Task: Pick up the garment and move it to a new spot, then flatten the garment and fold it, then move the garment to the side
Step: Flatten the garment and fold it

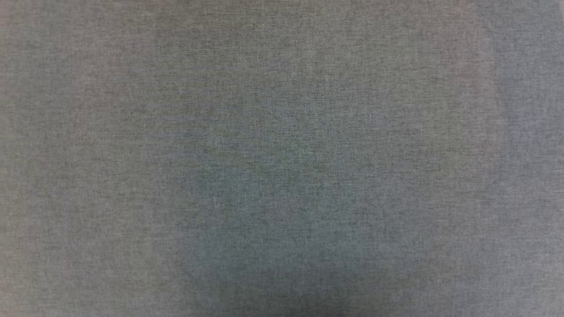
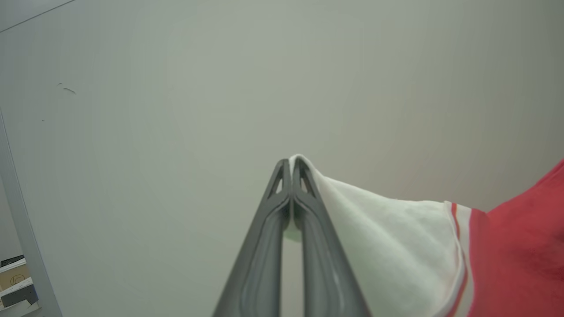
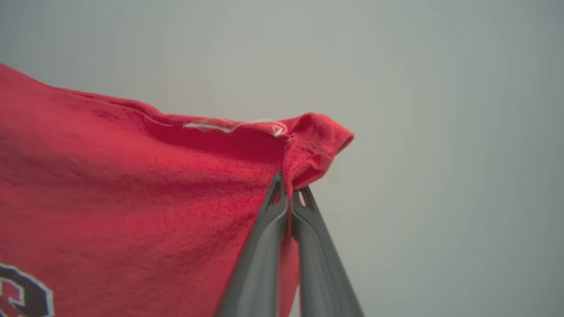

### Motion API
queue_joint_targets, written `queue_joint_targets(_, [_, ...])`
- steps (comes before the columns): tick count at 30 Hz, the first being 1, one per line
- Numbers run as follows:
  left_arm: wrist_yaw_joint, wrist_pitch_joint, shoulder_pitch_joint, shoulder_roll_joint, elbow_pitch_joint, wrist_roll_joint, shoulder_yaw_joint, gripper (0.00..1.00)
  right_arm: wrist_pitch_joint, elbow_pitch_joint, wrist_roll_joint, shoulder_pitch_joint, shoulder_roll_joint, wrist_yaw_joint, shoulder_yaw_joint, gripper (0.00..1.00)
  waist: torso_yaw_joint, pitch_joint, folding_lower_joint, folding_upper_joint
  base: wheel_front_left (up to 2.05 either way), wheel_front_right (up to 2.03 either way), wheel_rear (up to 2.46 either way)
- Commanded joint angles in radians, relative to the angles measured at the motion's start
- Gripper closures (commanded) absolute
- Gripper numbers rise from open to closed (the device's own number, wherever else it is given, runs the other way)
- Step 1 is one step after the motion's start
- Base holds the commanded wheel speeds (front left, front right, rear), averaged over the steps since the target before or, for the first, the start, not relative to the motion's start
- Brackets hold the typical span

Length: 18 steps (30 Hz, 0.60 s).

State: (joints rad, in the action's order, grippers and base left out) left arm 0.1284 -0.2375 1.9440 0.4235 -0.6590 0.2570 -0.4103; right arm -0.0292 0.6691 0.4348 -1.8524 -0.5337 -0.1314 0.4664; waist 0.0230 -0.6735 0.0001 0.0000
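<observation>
Red T-shirt spans the left of the right wrist frame, its hem corner pinched in the closed right gripper at lower centre; the left gripper clamps the white sleeve. Holding both arms level and evenly apart should lay it down flat, unwrinkled.

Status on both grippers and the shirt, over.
Both shut on the garment: left gripper on its white sleeve, right gripper on a red hem corner. No obstruction seen near either.
</observation>
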Motion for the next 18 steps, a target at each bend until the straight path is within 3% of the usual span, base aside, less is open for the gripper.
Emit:
queue_joint_targets(1, [0.002,-0.009,-0.028,0.007,-0.01,0.018,-0.006,1.0,0.02,0.011,0.016,0.035,0.004,0.001,0.018,1.0,0.004,-0.003,-0.0001,0.0,0.0,0.0,0.0])
queue_joint_targets(6, [0.002,-0.023,-0.185,0.017,-0.015,0.056,-0.021,1.0,0.08,0.039,0.08,0.163,0.012,0.001,0.099,1.0,0.002,0.011,-0.0001,0.0,0.0,0.0,0.0])
queue_joint_targets(18, [-0.022,-0.024,-0.68,0.046,0.212,0.08,0.044,1.0,0.15,0.007,0.222,0.448,-0.009,0.001,0.259,1.0,0.006,0.121,-0.0001,0.0,0.0,0.0,0.0])
